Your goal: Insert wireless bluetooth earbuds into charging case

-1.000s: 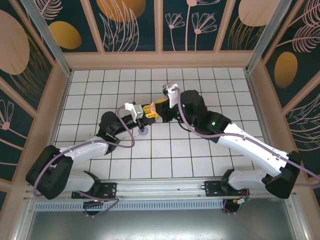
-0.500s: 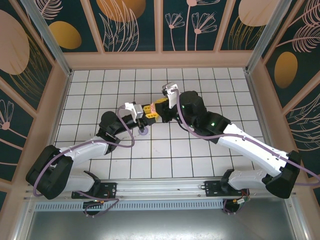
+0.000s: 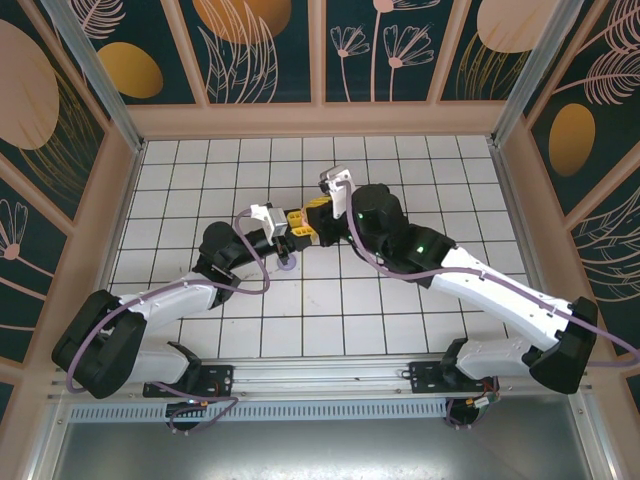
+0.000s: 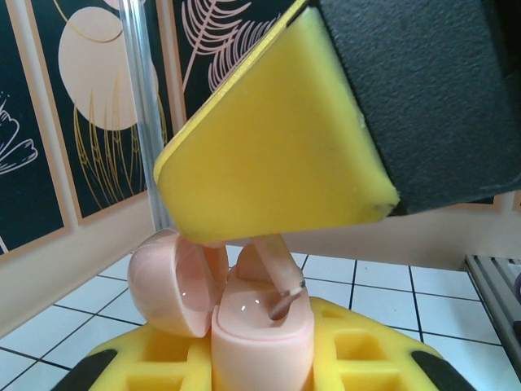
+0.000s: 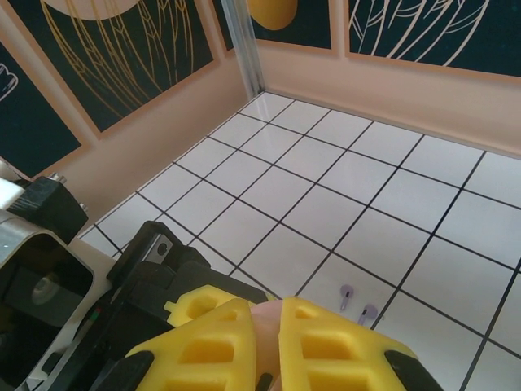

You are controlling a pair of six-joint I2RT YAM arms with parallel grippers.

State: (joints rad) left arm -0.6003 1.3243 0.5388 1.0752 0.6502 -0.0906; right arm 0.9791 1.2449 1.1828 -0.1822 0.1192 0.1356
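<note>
A pale pink charging case stands upright between the yellow fingers of my left gripper, which is shut on it. Its lid hangs open to the left. A pale pink earbud leans over the case with its stem tip in a socket. My right gripper is shut on that earbud. From above, the left gripper and the right gripper meet at mid-table. Two lilac earbuds lie on a tile just beyond the right fingers.
A small lilac item rests on the tiles just in front of the left gripper. Peach walls close in the tiled floor at the back and sides. The left gripper's black body sits close beside the right fingers.
The right gripper has moved slightly left and closed in over the left gripper, so the pink earbud now sits above the held case. The left arm has stayed still.
</note>
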